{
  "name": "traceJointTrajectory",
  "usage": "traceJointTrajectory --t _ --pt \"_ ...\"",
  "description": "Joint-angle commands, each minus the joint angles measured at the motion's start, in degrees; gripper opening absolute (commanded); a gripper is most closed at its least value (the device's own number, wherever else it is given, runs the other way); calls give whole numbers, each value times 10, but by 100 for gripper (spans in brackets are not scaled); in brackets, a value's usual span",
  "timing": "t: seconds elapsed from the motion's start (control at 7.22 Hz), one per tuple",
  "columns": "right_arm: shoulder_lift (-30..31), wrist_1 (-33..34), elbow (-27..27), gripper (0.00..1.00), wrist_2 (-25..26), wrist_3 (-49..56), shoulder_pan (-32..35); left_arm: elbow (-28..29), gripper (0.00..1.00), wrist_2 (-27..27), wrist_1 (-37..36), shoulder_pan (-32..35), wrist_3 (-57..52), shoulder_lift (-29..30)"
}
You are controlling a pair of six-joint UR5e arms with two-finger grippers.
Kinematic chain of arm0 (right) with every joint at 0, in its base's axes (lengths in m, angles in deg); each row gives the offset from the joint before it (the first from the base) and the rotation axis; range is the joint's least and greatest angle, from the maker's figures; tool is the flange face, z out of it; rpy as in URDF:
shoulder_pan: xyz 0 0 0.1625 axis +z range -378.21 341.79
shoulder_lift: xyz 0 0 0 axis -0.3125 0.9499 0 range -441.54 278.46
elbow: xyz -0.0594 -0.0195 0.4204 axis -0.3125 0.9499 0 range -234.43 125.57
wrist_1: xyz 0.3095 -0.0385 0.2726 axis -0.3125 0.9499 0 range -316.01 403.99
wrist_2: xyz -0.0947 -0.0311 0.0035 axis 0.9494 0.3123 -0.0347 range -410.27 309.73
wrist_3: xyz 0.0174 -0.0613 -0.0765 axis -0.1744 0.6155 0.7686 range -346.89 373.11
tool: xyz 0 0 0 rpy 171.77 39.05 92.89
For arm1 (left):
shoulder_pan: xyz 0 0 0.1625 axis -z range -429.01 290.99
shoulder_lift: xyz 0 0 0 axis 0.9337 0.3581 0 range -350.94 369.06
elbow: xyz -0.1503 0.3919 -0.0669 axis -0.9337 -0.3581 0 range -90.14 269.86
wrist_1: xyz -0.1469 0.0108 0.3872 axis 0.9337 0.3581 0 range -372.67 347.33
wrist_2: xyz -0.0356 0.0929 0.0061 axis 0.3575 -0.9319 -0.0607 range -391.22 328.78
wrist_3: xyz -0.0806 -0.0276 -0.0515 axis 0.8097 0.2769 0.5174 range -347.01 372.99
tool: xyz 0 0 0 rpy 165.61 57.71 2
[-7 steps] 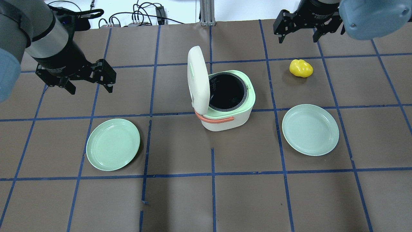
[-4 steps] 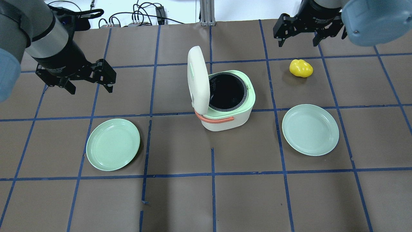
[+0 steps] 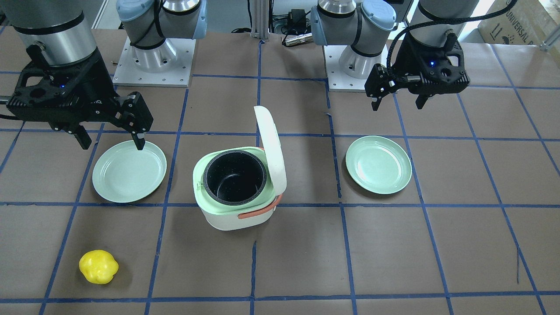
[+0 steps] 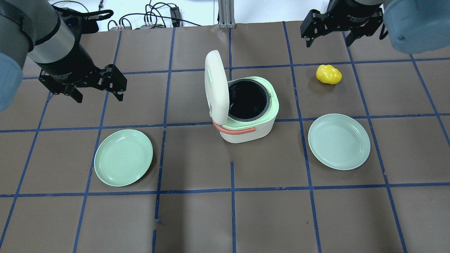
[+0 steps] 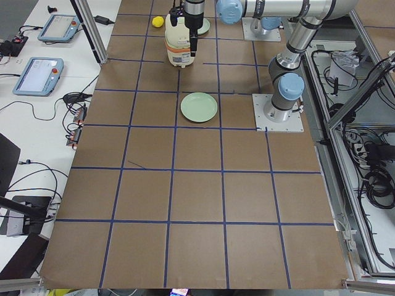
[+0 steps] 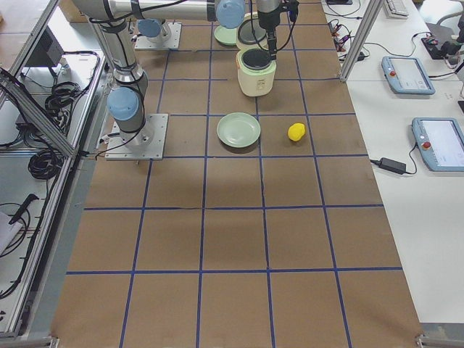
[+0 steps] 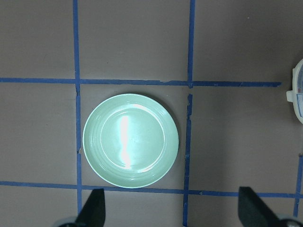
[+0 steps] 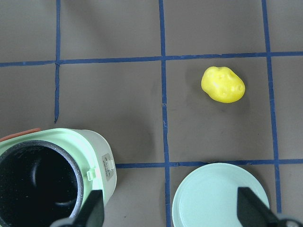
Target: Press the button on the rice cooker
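The white and pale green rice cooker point(image 4: 262, 121) stands mid-table with its lid point(image 4: 215, 84) swung up and the black pot point(image 4: 248, 100) exposed. It also shows in the front view point(image 3: 227, 218) and at the lower left of the right wrist view point(image 8: 97, 146), where a small latch tab point(image 8: 110, 165) sits on its rim. My left gripper point(image 4: 99, 96) hovers open and empty, well to the cooker's left. My right gripper point(image 4: 327, 43) hovers open and empty at the far right, beyond the cooker.
A green plate point(image 4: 123, 157) lies near left and another green plate point(image 4: 339, 141) near right of the cooker. A yellow lumpy object point(image 4: 328, 74) lies below my right gripper's area. Cables point(image 4: 151, 17) run along the far table edge.
My right gripper has drifted slightly right and toward the far edge. My left gripper, the cooker and the plates have not moved.
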Motion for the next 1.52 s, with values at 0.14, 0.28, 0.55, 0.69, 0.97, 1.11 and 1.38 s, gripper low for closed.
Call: traceJointTrajectory --t 0.14,0.28,0.55,0.69,0.97,1.11,1.38 --pt "7 -3 -16 100 0 1 0 0 100 0 0 0 0 0" --pt "7 -14 -17 100 1 1 0 0 100 0 0 0 0 0" --pt "15 -66 -18 100 0 1 0 0 100 0 0 0 0 0" --pt "15 -67 -19 100 0 1 0 0 100 0 0 0 0 0" --pt "15 -69 -19 100 0 1 0 0 100 0 0 0 0 0" --pt "15 -69 -19 100 0 1 0 0 100 0 0 0 0 0" --pt "15 -69 -19 100 0 1 0 0 100 0 0 0 0 0"
